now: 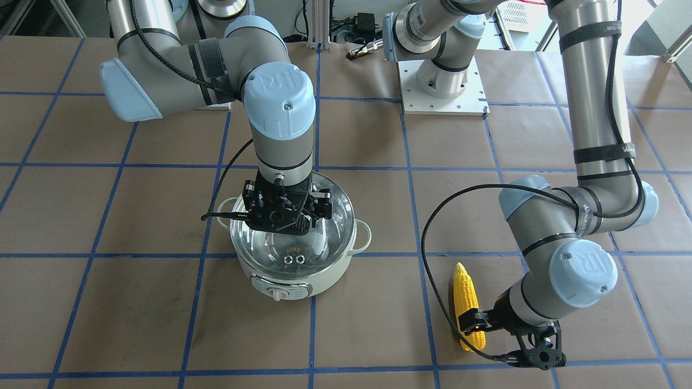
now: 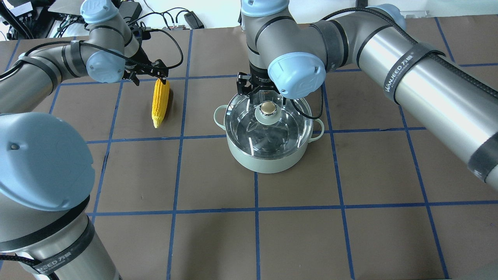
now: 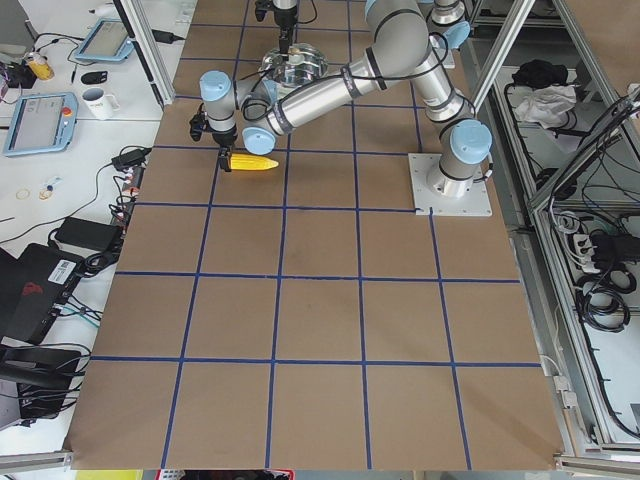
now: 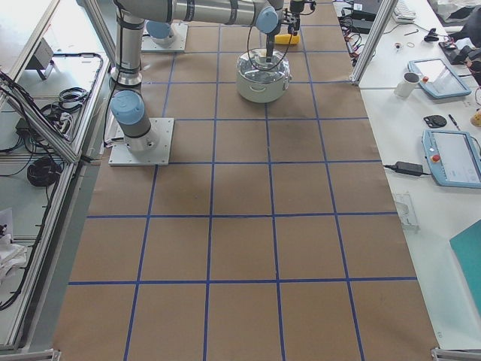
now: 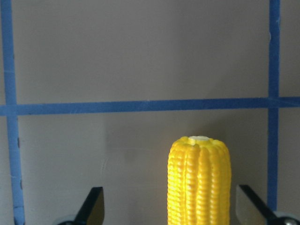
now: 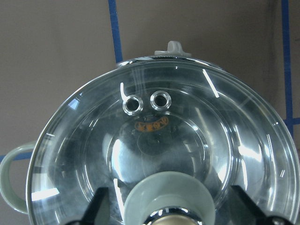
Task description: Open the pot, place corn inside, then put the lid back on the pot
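The mint-green pot stands on the table with the glass lid on it; both also show in the overhead view, pot and lid. My right gripper hangs over the lid, open, with its fingers on either side of the beige knob. In the right wrist view the lid fills the frame. The yellow corn lies on the table, also in the overhead view. My left gripper is open and straddles its thick end.
The table is brown with a blue tape grid. The left arm's white mounting plate sits behind the pot. Cables and a power adapter lie at the robot's edge. Desks with tablets stand beside the table.
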Tool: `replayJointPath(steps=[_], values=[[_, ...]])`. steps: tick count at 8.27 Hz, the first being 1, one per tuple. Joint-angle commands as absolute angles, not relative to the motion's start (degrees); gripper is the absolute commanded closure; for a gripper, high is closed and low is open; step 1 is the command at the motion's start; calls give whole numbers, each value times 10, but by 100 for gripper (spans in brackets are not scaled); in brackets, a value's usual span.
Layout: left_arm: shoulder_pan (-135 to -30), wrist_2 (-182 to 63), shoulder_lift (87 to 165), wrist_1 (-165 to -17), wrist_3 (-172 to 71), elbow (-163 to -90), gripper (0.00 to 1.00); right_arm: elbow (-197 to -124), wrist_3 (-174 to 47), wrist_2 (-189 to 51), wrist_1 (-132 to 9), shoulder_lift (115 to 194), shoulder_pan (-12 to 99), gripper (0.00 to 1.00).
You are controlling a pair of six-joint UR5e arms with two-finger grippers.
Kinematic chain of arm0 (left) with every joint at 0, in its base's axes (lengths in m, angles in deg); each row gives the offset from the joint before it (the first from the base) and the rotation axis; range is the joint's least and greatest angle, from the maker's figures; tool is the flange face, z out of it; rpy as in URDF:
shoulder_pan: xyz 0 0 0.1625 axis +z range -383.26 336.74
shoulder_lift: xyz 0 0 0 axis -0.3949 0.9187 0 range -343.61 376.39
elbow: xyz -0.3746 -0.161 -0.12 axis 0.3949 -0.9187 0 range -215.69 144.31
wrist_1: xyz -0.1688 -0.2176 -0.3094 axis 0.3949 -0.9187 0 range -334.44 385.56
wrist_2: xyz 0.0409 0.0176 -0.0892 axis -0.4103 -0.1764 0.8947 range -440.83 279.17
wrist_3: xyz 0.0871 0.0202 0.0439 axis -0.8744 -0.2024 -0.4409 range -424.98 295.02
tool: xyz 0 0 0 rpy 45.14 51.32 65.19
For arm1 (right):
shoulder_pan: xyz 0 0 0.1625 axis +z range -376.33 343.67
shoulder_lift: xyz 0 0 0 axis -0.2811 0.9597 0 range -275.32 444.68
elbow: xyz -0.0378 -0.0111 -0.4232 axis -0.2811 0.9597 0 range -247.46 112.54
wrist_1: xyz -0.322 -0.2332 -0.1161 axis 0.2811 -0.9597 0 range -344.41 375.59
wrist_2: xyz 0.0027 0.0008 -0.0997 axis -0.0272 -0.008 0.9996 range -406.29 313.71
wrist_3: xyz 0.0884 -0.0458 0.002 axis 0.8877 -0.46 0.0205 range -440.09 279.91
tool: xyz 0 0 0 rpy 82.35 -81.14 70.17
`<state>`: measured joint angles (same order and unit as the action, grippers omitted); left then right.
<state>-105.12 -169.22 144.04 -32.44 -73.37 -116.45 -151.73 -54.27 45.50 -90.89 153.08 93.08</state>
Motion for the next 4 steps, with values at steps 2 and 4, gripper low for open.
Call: replayJointPath(steps=[2, 4], values=[[-1073, -1688, 1478, -321, -708, -1168, 0, -1519, -547, 453, -891, 1535, 931, 16], [-1073, -1694, 1469, -325, -699, -1169, 46, -1519, -547, 448, -891, 1532, 931, 40]])
